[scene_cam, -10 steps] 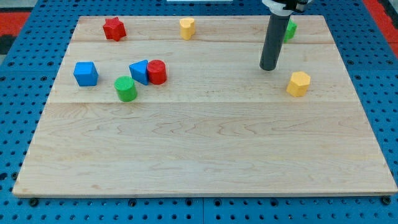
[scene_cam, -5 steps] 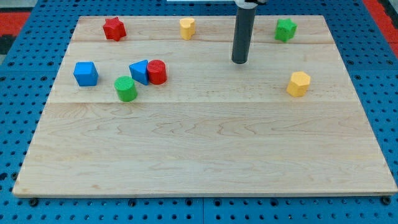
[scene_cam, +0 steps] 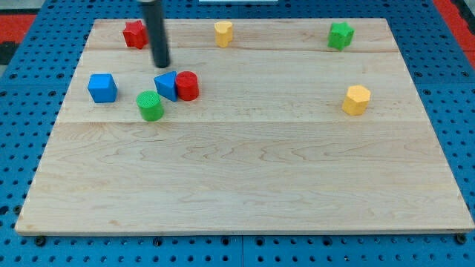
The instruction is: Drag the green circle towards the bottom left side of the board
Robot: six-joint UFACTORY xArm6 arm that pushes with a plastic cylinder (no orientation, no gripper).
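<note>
The green circle (scene_cam: 150, 105) is a short ribbed cylinder on the left part of the wooden board (scene_cam: 245, 178). A blue triangle (scene_cam: 166, 85) lies just to its upper right, touching a red cylinder (scene_cam: 187, 85). My tip (scene_cam: 161, 64) is the lower end of a dark rod. It stands above the green circle toward the view's top, just above the blue triangle and apart from both. The rod partly hides a red star (scene_cam: 134, 34) at the top left.
A blue cube (scene_cam: 102, 87) sits left of the green circle. A yellow heart (scene_cam: 223, 33) is at the top centre. A green star (scene_cam: 341, 35) is at the top right. A yellow hexagon (scene_cam: 356, 99) is at the right.
The rod has swept from the board's right side to the left, ending above the blue triangle. No block has moved.
</note>
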